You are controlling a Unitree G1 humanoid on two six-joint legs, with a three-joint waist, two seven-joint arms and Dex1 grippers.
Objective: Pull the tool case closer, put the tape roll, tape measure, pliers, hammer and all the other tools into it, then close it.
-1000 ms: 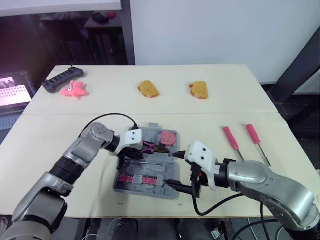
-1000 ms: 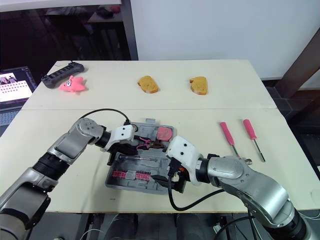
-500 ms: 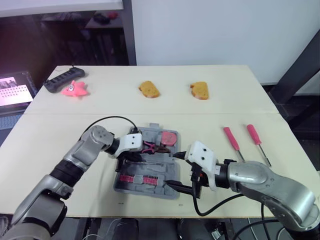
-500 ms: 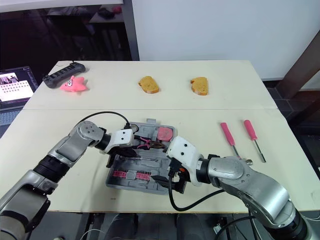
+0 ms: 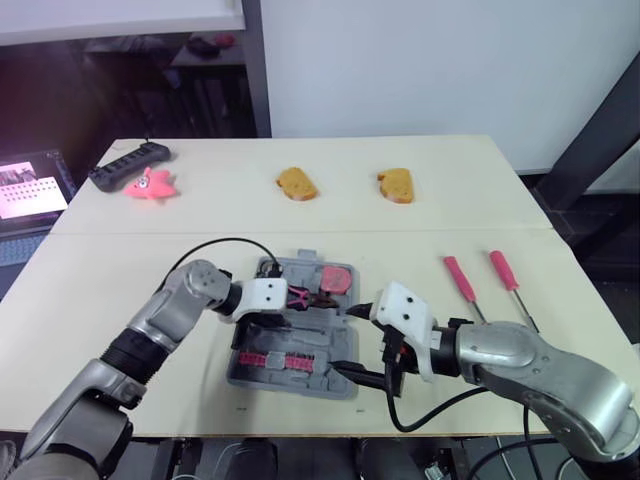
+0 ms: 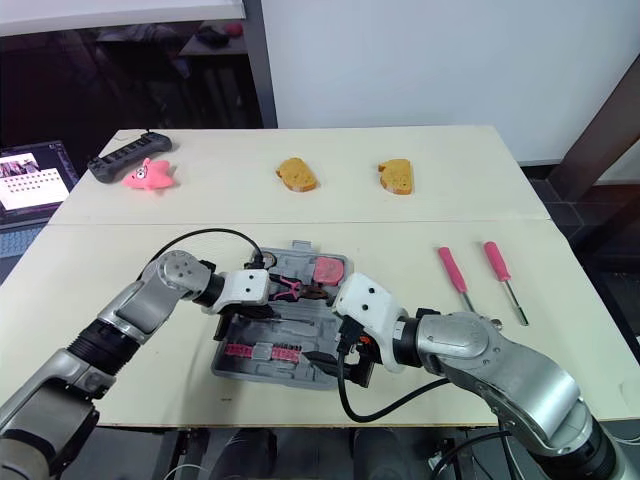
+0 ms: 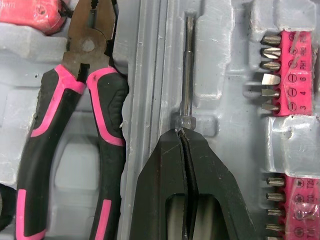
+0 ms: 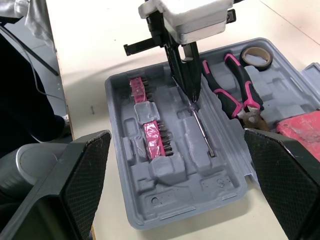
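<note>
The grey tool case [image 5: 333, 384] lies open near the table's front edge. In it are pink-handled pliers [image 7: 75, 115], a tape roll [image 8: 256, 56], a red tape measure [image 5: 337, 276], pink bit strips [image 5: 285, 359] and a thin metal shaft [image 7: 187, 65]. My left gripper [image 7: 181, 131] is shut, pointing down into the case with its tips touching the shaft's hex end beside the pliers. My right gripper [image 5: 368, 362] stands wide open at the case's front right corner, holding nothing. A pink-handled hammer and a pink screwdriver [image 5: 462, 283] [image 5: 508, 277] lie on the table to the right.
Two bread pieces [image 5: 297, 183] [image 5: 396, 184] sit at the back of the table. A pink toy [image 5: 149, 185] and a black power strip [image 5: 128, 163] are at the back left. A lit screen [image 5: 25, 190] stands beyond the left edge.
My left gripper has moved nearer within the case, down to the end of the metal shaft. The right arm has stayed put. The camera has tilted slightly.
</note>
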